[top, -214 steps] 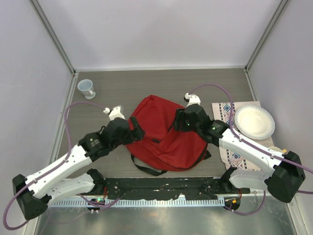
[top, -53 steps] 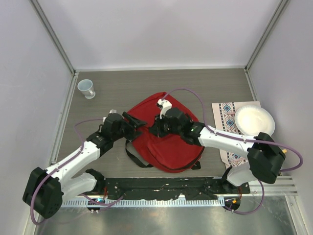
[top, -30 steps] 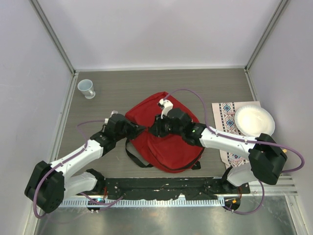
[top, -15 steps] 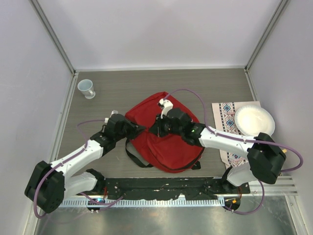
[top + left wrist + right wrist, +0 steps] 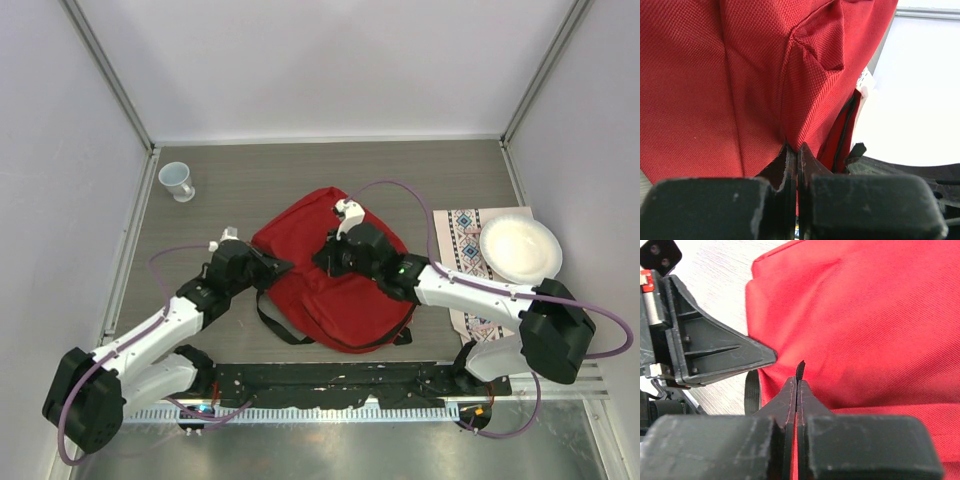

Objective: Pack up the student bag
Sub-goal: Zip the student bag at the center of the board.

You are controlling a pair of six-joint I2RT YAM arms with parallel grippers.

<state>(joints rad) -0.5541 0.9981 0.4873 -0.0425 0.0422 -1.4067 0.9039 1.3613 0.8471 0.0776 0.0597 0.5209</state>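
Left jaws closed, pinching a fold of the student bag (image 5: pixel 755 90) at its 9 o'clock edge. Right jaws closed on a thin black zipper tab (image 5: pixel 800 367) (only a sliver held), toward 12. Risk: the tab slips out if I pull askew, and loose cloth jams the zip. Bag is red, coarse-woven and slack, lying mid-worktop (image 5: pixel 250 180).

No legible txt, labels, brands, nos. or signs on the student bag (image 5: pixel 340 305) or elsewhere.
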